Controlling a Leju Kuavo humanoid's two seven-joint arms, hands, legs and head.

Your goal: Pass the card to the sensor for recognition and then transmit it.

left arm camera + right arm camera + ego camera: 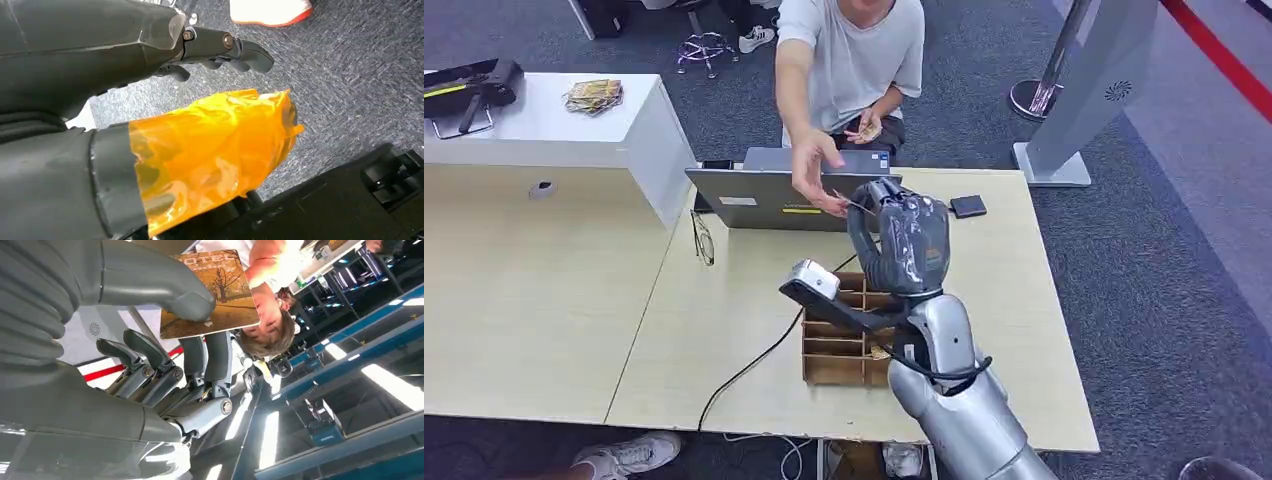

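Note:
My right hand (pixel 904 240) is raised over the desk on my side of the laptop (pixel 769 198). It pinches a thin card (pixel 848 204) between thumb and fingers. In the right wrist view the card (pixel 215 295) is brown with a tree picture, held by my right hand (pixel 150 365). A seated person's hand (pixel 814 170) reaches the card's far edge; whether it grips the card I cannot tell. A small black square device (pixel 967 206) lies on the desk to the right of my hand. My left hand (pixel 150 55) hangs over grey carpet, holding nothing, its thumb wrapped in orange film (pixel 215 150).
A wooden compartment box (pixel 834 350) sits under my right forearm. Glasses (pixel 702 238) and a black cable (pixel 754 365) lie to its left. The person's other hand (pixel 869 128) holds more cards. A white cabinet (pixel 574 130) stands far left, a white kiosk (pixel 1094 80) far right.

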